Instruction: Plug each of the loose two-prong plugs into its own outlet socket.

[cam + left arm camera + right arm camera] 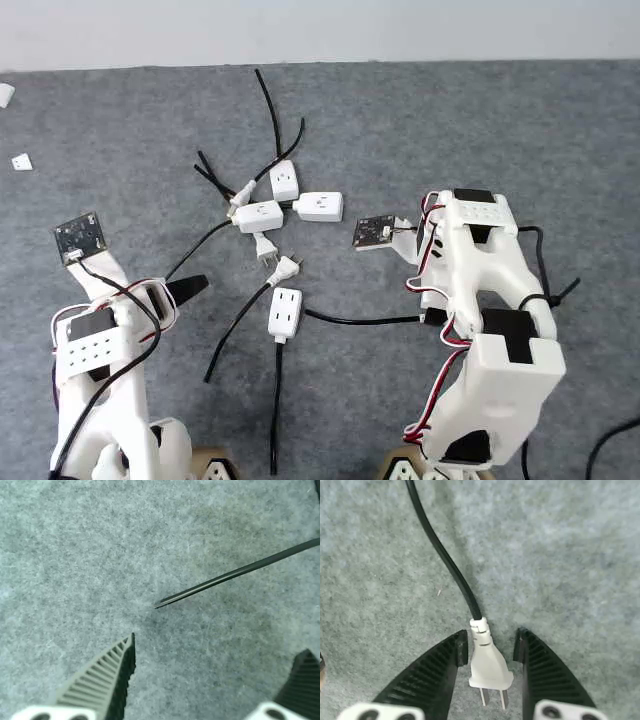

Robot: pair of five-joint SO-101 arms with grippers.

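- While our right gripper [491,636] sits spread astride the white plug [487,666] on the mat [570,555], an off-centre squeeze could skew its prongs.
- Our left gripper [218,645] gapes near a stray cable [235,573].

Grey felt mat [120,120] w/ small white scrap [22,162] & another white bit [4,95] at edge

Overhead camera; two close, downward wrist cameras

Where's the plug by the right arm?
Right wrist view: the white plug lies on the grey mat, within the open right end effector.
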